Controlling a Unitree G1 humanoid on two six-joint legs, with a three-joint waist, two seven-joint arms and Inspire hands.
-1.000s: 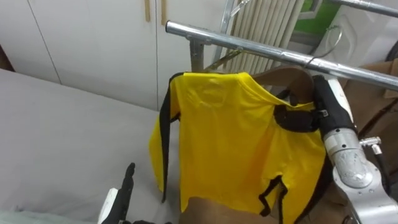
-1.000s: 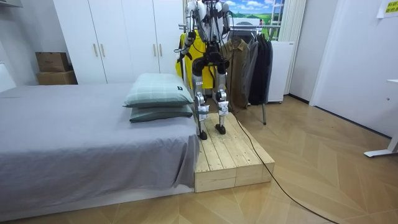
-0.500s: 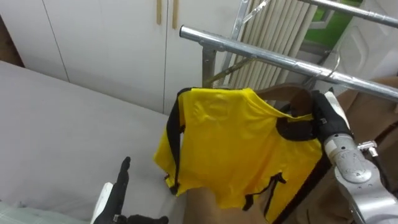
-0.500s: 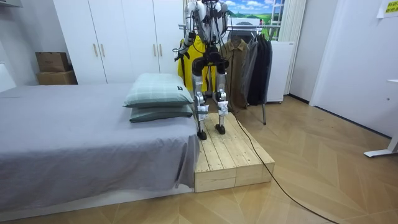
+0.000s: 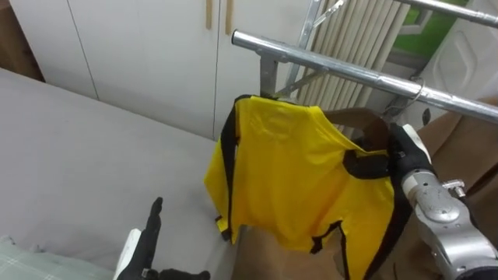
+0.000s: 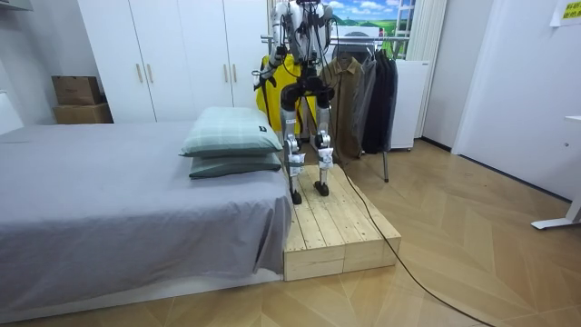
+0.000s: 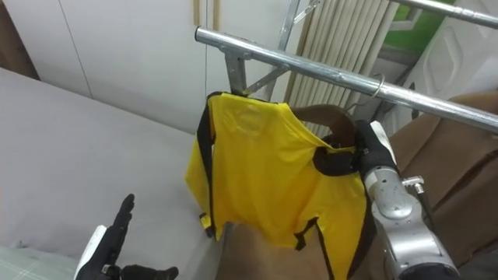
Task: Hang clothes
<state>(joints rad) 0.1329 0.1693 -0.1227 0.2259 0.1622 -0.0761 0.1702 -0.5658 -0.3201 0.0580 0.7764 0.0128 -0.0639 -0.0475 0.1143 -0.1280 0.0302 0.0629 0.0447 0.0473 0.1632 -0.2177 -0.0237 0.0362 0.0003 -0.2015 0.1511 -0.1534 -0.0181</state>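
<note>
Shirt of black-trimmed yellow cloth (image 5: 303, 179) is seen just under the silver metal rail (image 5: 342, 68), gripped by the right hand (image 5: 408, 152).

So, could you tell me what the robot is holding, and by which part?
The right hand grips the yellow shirt at its black trim. The left hand, open, holds nothing.

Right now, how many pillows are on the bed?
2. A pale checked pillow lies on top of a darker pillow, stacked on the grey bed at the end nearest the robot. More could be hidden beyond the picture's edge.
</note>
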